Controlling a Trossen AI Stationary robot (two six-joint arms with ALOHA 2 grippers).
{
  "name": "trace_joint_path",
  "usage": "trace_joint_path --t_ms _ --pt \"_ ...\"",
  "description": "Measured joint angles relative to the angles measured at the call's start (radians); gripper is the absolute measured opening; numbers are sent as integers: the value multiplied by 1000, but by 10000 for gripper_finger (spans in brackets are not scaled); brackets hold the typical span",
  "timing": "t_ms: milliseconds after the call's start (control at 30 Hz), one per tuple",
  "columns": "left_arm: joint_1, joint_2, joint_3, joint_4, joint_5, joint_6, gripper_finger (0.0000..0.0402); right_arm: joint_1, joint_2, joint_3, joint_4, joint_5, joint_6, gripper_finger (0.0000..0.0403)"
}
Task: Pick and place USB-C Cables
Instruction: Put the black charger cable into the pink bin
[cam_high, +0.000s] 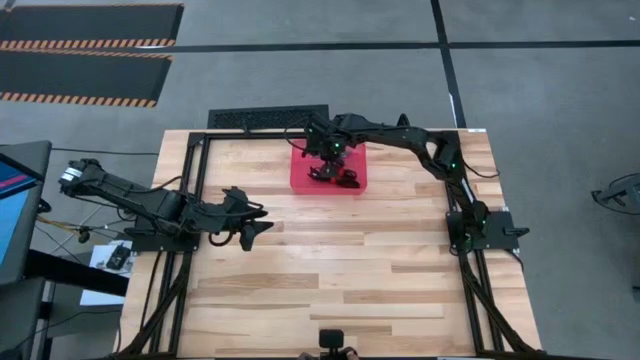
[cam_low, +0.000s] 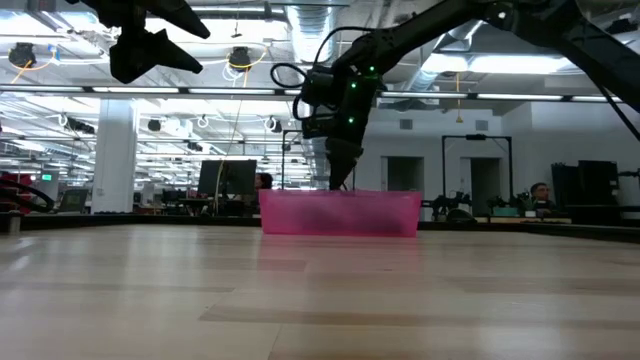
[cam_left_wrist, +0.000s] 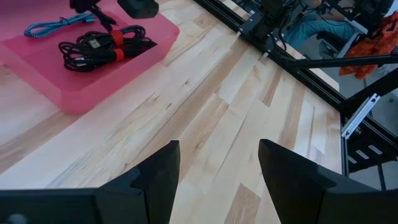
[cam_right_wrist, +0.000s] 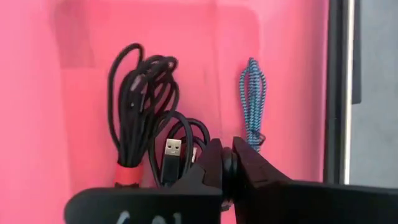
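The translucent red tray (cam_high: 300, 185) sits at the table's far middle. In it lie a light blue cable (cam_right_wrist: 252, 102), a black bundle with a red tie (cam_right_wrist: 140, 106) and a second black bundle (cam_right_wrist: 185, 127) with a silver plug. The left wrist view shows the blue cable (cam_left_wrist: 53, 25) beside the black bundles (cam_left_wrist: 93, 53) on the tray floor. My right gripper (cam_right_wrist: 229, 152) points down into the tray (cam_low: 340, 215), shut over the second black bundle. My left gripper (cam_high: 265, 220) hovers open above the table's left part, well clear of the tray. My right gripper comes from above, pointing down, its fingers (cam_right_wrist: 208, 165) closed and empty just above the loops of the second black bundle (cam_right_wrist: 194, 138) next to the silver plug. The fingers themselves hide part of the bundle. The bundle lies on the tray floor.
Bare wooden tabletop (cam_high: 330, 280) spreads near and to the left of the tray. Black frame rails (cam_high: 195, 180) run along the table's left and right sides. Beyond the far edge are a dark floor grille (cam_high: 265, 118) and people at desks (cam_low: 540, 195).
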Motion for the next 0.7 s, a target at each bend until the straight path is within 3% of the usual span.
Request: trace_joint_path --t_ms 267,700 --pt "0 0 0 -7 -1 0 206 2 7 1 39 0 -20 65" --pt "0 0 0 -7 -24 0 206 -4 7 1 52 -35 -46 104"
